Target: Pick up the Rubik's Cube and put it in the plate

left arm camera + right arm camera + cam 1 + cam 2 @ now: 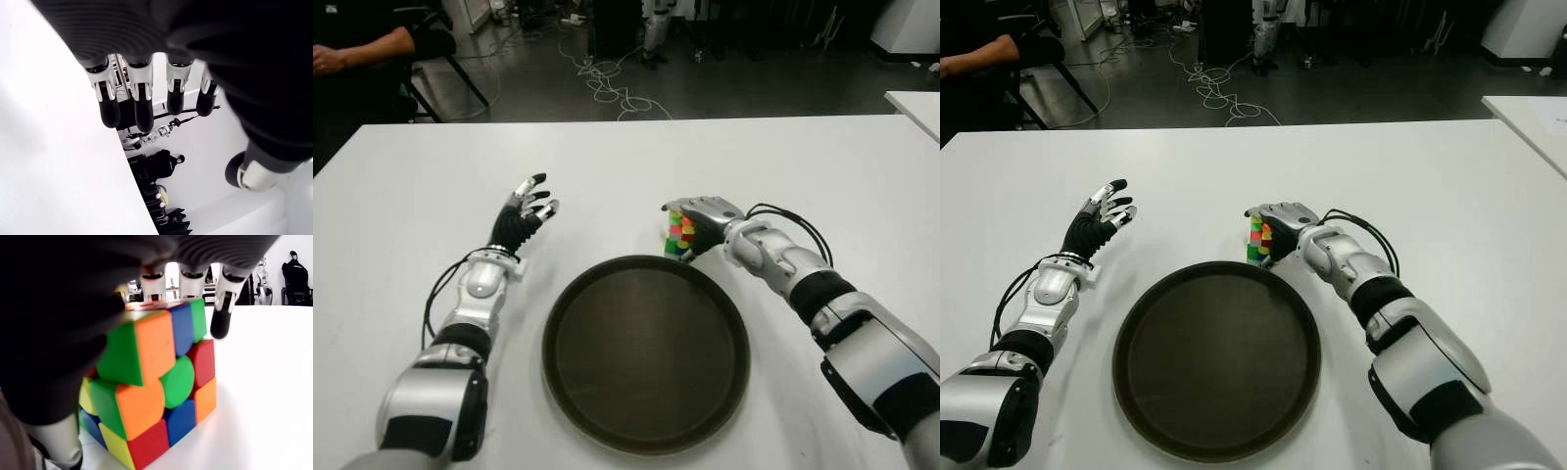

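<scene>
Right hand (703,223) is over the Rubik's Cube (679,235), fingers (221,316) draped across its top and thumb down one side, not yet closed on it. Cube's bottom edge looks to sit on the white worktop (862,176), just outside the plate's rim at about 1 o'clock, nearly touching it. Plate (568,382): big, dark, round, centred near the robot, nothing in it. Left hand (524,217) shows at about 10 o'clock from the plate, well clear of it, fingers spread and holding nothing; can't tell if it touches the worktop. Person's arm (362,51) at far left beyond the worktop.
</scene>
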`<state>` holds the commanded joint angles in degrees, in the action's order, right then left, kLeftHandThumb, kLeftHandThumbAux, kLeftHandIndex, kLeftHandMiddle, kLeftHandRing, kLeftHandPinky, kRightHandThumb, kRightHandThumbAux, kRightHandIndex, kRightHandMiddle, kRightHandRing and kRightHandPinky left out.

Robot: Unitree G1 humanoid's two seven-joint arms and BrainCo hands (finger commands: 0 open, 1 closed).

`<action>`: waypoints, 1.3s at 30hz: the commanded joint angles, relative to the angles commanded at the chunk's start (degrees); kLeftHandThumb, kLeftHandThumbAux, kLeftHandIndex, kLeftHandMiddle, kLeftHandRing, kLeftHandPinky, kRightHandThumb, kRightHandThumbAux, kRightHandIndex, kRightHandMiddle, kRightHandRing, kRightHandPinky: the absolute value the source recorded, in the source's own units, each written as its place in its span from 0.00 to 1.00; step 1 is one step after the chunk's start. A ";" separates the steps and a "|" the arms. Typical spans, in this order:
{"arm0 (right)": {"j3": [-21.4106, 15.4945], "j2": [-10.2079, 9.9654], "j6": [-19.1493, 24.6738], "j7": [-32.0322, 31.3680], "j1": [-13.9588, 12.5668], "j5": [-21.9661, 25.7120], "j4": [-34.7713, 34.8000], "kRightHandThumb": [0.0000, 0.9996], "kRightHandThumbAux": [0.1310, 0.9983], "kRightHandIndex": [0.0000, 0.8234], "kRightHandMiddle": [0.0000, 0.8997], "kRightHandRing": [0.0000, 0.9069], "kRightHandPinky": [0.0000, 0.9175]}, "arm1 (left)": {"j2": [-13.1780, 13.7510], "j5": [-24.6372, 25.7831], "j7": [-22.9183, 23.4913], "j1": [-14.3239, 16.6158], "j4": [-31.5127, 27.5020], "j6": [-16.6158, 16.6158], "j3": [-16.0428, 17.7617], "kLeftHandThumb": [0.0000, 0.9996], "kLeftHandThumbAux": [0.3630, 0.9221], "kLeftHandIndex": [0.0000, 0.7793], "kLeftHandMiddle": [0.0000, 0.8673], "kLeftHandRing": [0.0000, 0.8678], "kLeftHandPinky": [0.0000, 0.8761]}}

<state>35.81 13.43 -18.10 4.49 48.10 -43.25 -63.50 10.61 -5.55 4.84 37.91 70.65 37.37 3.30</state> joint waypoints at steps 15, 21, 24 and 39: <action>0.37 -0.02 -0.65 2.52 0.49 -0.38 -1.91 0.40 0.64 0.32 0.43 0.48 0.49 | -0.23 0.21 -0.23 -0.04 -0.08 -0.32 0.17 0.15 0.42 0.07 0.11 0.14 0.19; 0.49 0.09 -1.16 2.04 0.74 -0.38 -2.22 0.76 0.66 0.42 0.54 0.53 0.52 | -0.18 0.14 -0.16 -0.08 -0.10 -0.13 0.09 0.15 0.42 0.07 0.10 0.14 0.18; 0.28 0.10 -1.28 1.66 0.78 -0.10 -2.32 0.80 0.65 0.47 0.54 0.53 0.53 | -0.16 0.14 -0.10 -0.08 -0.11 -0.14 0.08 0.15 0.41 0.07 0.10 0.13 0.18; -1.23 -0.47 -0.45 2.24 0.27 1.25 -2.22 0.93 0.63 0.43 0.52 0.55 0.54 | -0.26 0.86 0.92 -0.19 -0.14 0.35 0.50 0.14 0.39 0.06 0.11 0.13 0.17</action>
<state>34.58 12.96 -18.55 6.72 48.37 -42.00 -65.73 10.35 -4.68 5.77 37.72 70.51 37.73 3.80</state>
